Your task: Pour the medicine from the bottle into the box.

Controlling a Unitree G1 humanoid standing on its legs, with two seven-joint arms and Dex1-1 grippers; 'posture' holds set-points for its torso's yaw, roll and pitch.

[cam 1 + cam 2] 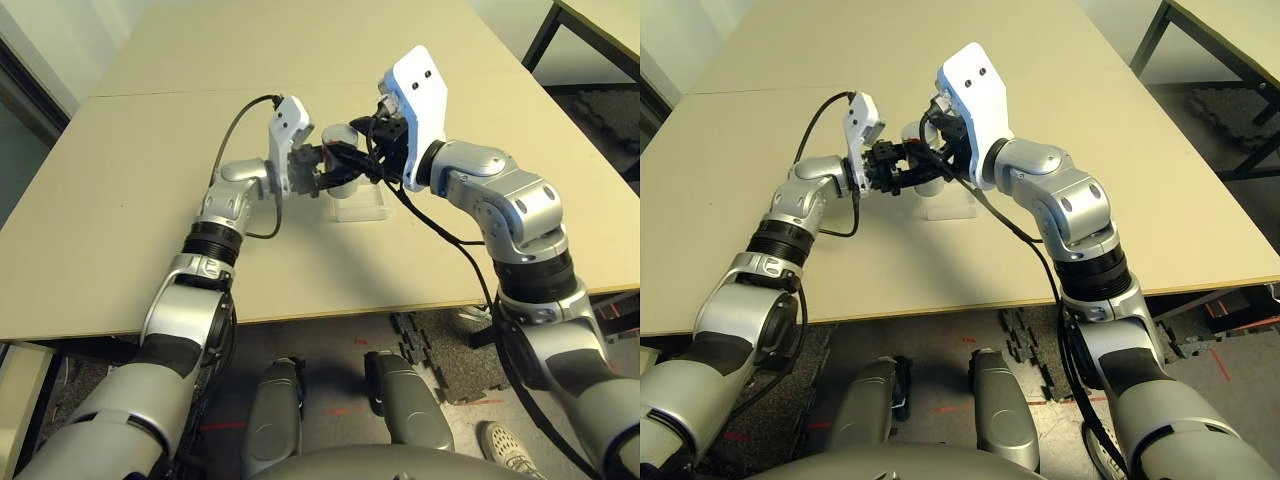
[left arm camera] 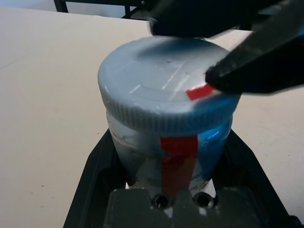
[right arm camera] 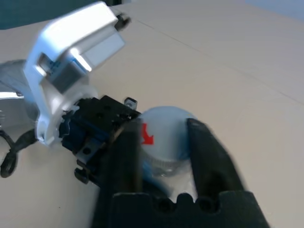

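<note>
**Cap still on, both grippers at the bottle**

My left gripper (image 1: 318, 172) clamps the bottle (image 2: 166, 142) upright above the box (image 1: 360, 207), freeing its cap (image 2: 166, 90) for twisting. My right gripper (image 3: 164, 142) straddles that cap, fingers (image 3: 209, 152) alongside; whether they press, I cannot tell. The table (image 1: 120, 200) lies bare all round, edges well off.

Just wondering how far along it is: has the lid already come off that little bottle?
No, the grey cap sits on the bottle, which the left gripper holds.
</note>
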